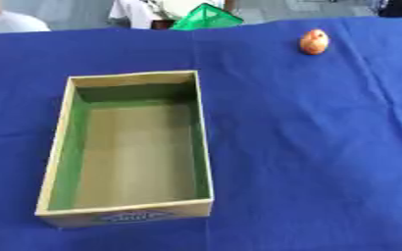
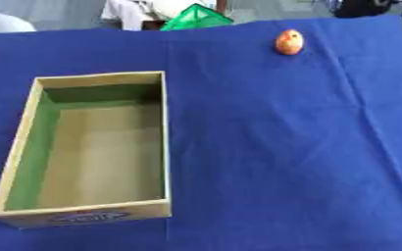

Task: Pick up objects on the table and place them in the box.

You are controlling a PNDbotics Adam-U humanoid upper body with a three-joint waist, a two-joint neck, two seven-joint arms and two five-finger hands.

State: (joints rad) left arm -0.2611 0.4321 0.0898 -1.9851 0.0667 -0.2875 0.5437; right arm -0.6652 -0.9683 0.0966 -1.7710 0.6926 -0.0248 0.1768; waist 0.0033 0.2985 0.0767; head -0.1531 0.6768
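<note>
An open cardboard box with green inner walls sits on the left half of the blue tablecloth, and nothing lies inside it. A small orange-red rounded object, shaped like a fruit, rests far back on the right of the cloth, well apart from the box. Neither of my hands shows in either eye view.
The blue cloth covers the whole table, with creases on its right side. Beyond the far edge stands a green pointed object, and people sit behind the table there.
</note>
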